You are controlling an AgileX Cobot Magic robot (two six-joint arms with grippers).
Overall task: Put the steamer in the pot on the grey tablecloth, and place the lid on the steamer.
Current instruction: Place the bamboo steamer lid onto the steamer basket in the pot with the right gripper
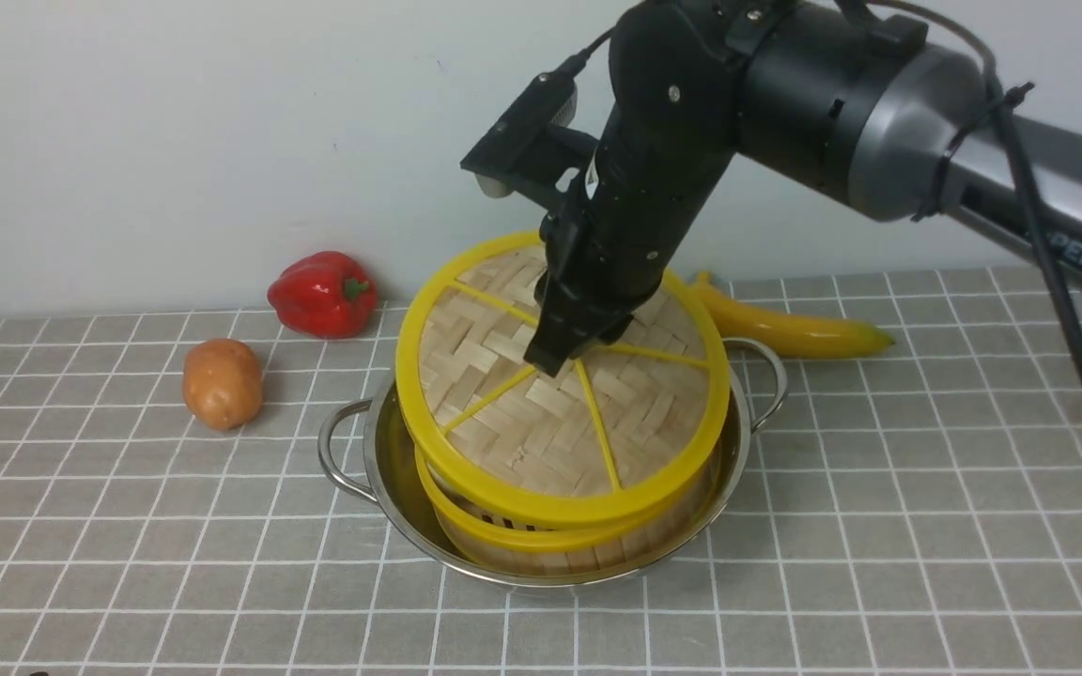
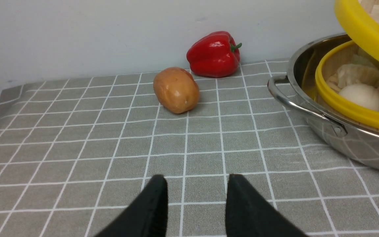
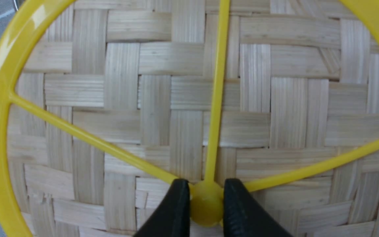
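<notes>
The steel pot [image 1: 381,465] stands on the grey tablecloth [image 1: 879,526]. The steamer [image 1: 541,543] sits inside it; in the left wrist view its yellow rim [image 2: 347,108] shows with dumplings inside. My right gripper [image 1: 555,357] is shut on the centre knob [image 3: 206,204] of the lid [image 1: 541,413], which hangs tilted just above the steamer, its near edge low and its far edge raised. The lid fills the right wrist view [image 3: 163,98]. My left gripper [image 2: 196,184] is open and empty, low over the cloth left of the pot [image 2: 324,131], and out of the front view.
A red bell pepper [image 1: 323,293] and a potato [image 1: 222,383] lie left of the pot near the wall. A banana [image 1: 785,327] lies behind the pot on the right. The right arm's black cable [image 1: 1067,310] hangs at the right.
</notes>
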